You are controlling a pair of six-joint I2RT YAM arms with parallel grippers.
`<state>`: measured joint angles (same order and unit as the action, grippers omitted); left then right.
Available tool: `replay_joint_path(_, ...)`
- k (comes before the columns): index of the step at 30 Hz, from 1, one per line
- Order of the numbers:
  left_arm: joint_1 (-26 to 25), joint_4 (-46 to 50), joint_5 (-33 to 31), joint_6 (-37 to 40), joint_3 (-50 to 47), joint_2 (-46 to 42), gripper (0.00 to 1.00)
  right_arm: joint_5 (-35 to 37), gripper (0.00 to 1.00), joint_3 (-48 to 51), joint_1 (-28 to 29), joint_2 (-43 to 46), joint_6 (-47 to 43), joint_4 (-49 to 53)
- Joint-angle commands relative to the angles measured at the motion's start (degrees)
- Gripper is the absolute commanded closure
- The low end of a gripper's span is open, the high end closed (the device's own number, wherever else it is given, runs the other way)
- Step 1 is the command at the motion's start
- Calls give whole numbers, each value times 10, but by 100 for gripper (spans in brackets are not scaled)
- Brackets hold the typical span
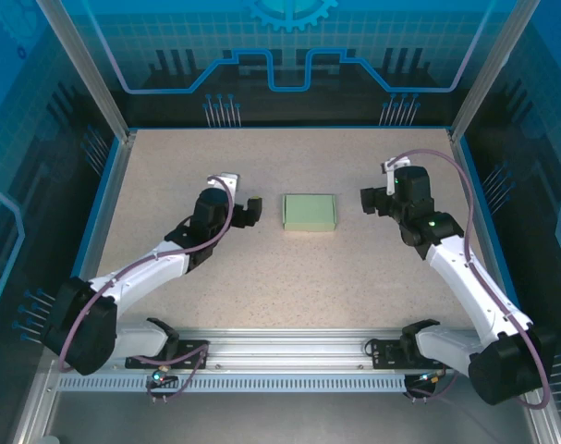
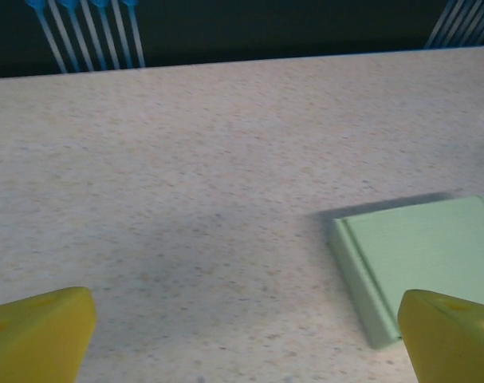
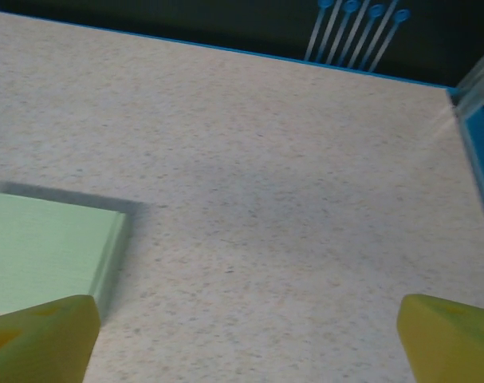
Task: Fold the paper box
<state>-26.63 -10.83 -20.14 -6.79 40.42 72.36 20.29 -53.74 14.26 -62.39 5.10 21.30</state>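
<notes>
Speckled tabletop is left open around the paper box, laid flat between the left gripper and right gripper, both spread wide and apart from it; its creased side edge is revealed from the left wrist.

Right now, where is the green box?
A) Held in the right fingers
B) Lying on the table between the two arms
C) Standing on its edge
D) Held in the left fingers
B: the box lies flat on the table, with the left fingers and right fingers spread open to either side, not touching it.
</notes>
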Motion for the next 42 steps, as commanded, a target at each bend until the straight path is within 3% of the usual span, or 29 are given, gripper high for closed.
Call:
replay_joint_path(1, 25, -29, -44, 29, -24, -28, 1, 40, 0, 30, -25, 18, 27, -23)
replay_joint_path(12, 109, -86, -43, 36, -79, -11, 1, 26, 0, 127, -59, -15, 16, -123)
replay_joint_path(22, 179, -168, 13, 55, -126, 27, 1, 24, 0, 216, -60, -84, -13, -318)
replay_joint_path(26, 212, -253, 70, 59, -150, 76, 1, 28, 0, 231, -61, -112, -37, -365)
replay_joint_path(30, 217, -265, 77, 80, -144, 88, 1, 26, 0, 239, -62, -136, -43, -418)
replay_joint_path(37, 261, -437, 133, 62, -191, 168, 1, -3, 0, 269, -65, -160, -62, -530)
replay_joint_path(42, 265, -424, 149, 63, -187, 165, 1, -58, 0, 276, -83, -157, -52, -544)
